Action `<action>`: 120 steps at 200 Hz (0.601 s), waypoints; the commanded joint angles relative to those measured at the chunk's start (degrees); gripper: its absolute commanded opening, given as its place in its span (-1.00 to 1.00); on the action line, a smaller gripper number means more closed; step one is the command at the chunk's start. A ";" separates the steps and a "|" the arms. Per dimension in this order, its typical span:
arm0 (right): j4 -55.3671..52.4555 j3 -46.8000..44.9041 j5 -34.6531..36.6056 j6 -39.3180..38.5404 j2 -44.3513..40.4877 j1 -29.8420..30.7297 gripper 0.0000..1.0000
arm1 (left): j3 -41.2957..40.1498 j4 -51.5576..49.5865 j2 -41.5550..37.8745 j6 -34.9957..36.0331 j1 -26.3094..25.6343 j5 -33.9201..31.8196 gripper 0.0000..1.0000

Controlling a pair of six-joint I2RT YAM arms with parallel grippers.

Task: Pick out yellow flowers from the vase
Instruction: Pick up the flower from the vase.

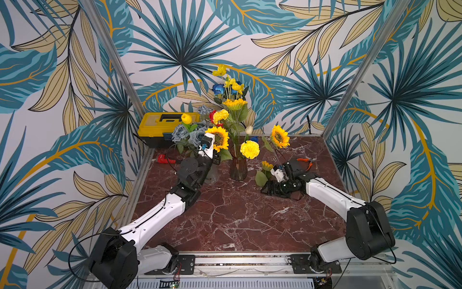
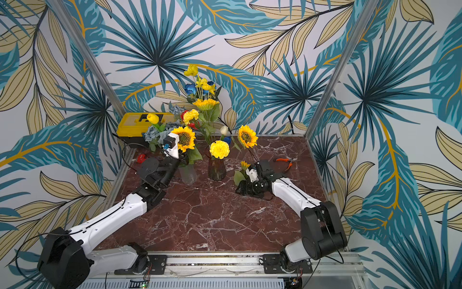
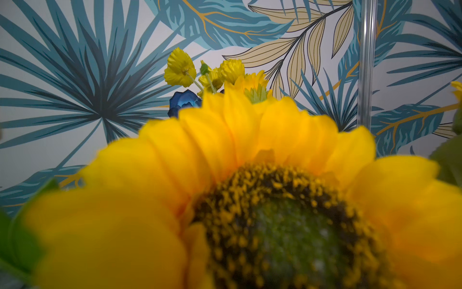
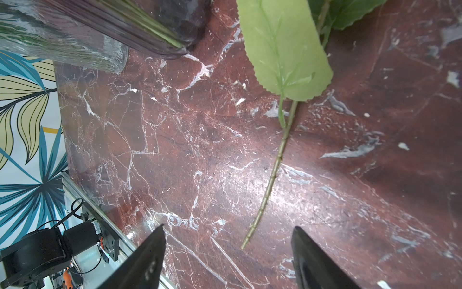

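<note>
- Probably, at centre-left, lifting the sunflower (image 1: 218, 138) could tip the clear vase (image 2: 188, 175) or drag the grey roses (image 1: 197, 136) along. The left gripper (image 1: 217, 160) reaches under its head, arm stretched forward; I cannot tell how its jaws stand.
- Centre: other yellow flowers (image 1: 250, 149) stand in the dark vase (image 1: 238, 169).
- Right: the right gripper (image 4: 228, 229), jaws spread, is low over a stem (image 4: 272, 175) lying flat.

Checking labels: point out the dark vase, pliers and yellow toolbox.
dark vase (image 1: 238, 172): in a top view, on its ribbed body.
pliers (image 1: 310, 164): in a top view, on an orange handle.
yellow toolbox (image 1: 151, 125): in a top view, on its lid.
</note>
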 commanded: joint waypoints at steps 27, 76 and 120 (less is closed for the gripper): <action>-0.80 -0.94 -0.04 -0.39 -0.85 -0.05 0.58 | 0.68 0.97 -4.81 -3.10 -0.17 3.81 -0.30; -0.14 -1.64 -0.27 -0.08 -1.01 -0.05 0.58 | 0.39 0.71 -8.41 -3.87 -0.14 4.67 -0.37; -0.32 -1.48 -0.12 -0.27 -1.98 -0.05 0.58 | 1.08 -0.70 -11.59 -5.05 -0.17 6.57 -0.46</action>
